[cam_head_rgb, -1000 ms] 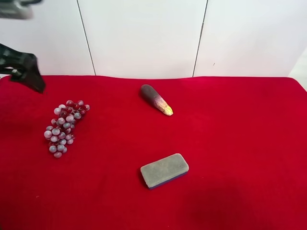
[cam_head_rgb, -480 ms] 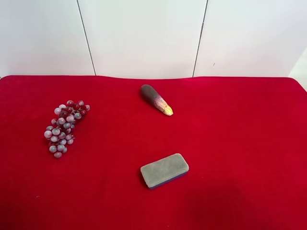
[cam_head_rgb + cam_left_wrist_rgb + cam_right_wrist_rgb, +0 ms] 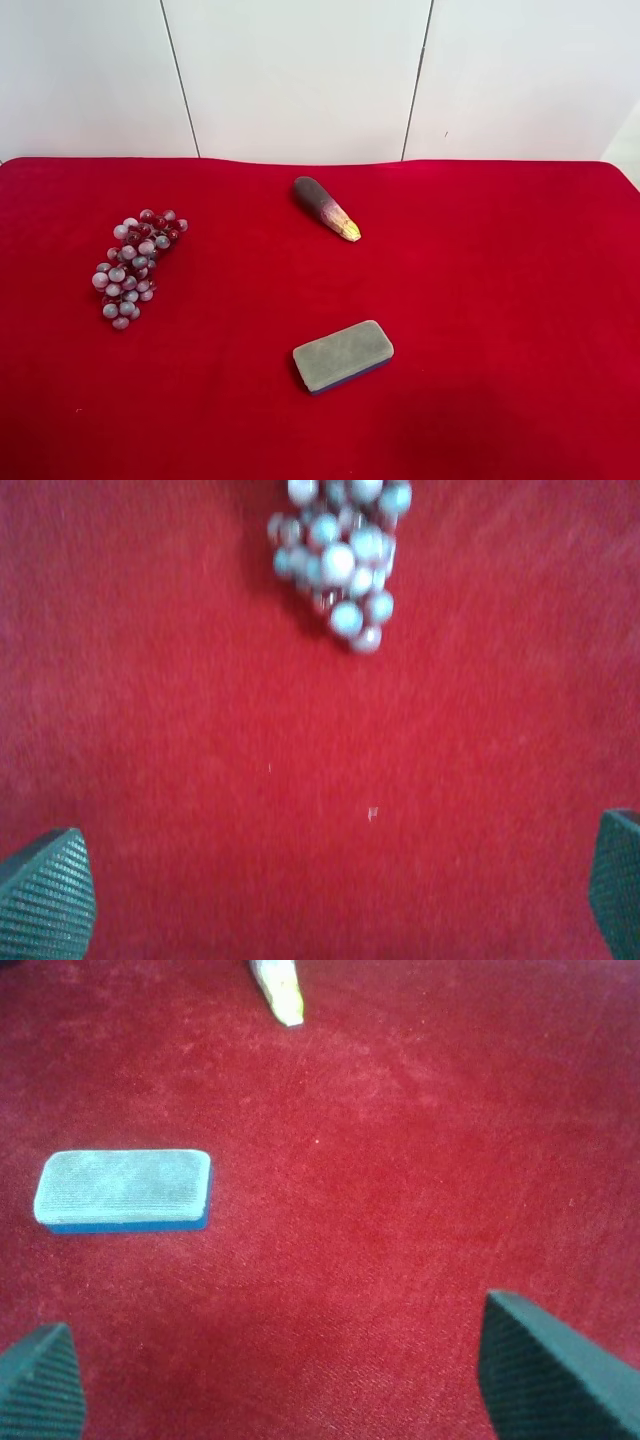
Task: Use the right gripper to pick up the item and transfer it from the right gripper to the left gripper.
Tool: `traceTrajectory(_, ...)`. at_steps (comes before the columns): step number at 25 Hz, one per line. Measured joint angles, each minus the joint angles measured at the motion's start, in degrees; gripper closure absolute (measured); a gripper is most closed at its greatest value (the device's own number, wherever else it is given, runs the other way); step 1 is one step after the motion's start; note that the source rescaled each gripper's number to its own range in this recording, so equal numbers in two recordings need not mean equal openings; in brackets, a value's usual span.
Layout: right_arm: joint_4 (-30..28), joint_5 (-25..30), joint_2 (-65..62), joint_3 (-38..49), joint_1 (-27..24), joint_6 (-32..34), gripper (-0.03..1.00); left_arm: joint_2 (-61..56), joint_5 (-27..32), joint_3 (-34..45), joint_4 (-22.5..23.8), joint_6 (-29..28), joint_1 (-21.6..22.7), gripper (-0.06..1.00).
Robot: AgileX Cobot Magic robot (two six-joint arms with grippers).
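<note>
A grey block with a blue underside [image 3: 342,355] lies flat on the red cloth near the front middle; it also shows in the right wrist view [image 3: 124,1190]. My right gripper [image 3: 295,1380] is open and empty, with the block ahead of it and off to one side. A dark tapered piece with a yellow tip [image 3: 325,207] lies farther back; only its tip [image 3: 279,988] shows in the right wrist view. A bunch of grapes [image 3: 135,264] lies at the left. My left gripper [image 3: 330,890] is open and empty, with the grapes [image 3: 340,555] ahead of it. Neither arm shows in the exterior high view.
The red cloth [image 3: 500,300] covers the whole table. A white panelled wall [image 3: 300,80] stands behind its far edge.
The dark arm at the exterior high view's upper left has gone out of that view. The three objects have not moved.
</note>
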Motion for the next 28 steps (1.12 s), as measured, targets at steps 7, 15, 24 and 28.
traceTrajectory(7,0.0,0.0,0.0,0.0,0.0,0.0,0.25,-8.2,-4.2,5.7,0.5,0.2,0.0,-0.05)
traceTrajectory(15,0.0,0.0,0.0,0.0,0.0,0.0,0.25,-14.9,-2.9,9.0,0.7,0.2,0.0,-0.05)
traceTrajectory(24,0.0,0.0,0.0,0.0,0.0,0.0,0.25,-29.9,-2.9,9.0,-1.3,3.7,2.9,-0.05)
traceTrajectory(28,0.0,0.0,0.0,0.0,0.0,0.0,0.25,-32.3,-2.5,9.0,-6.7,11.1,11.1,-0.06)
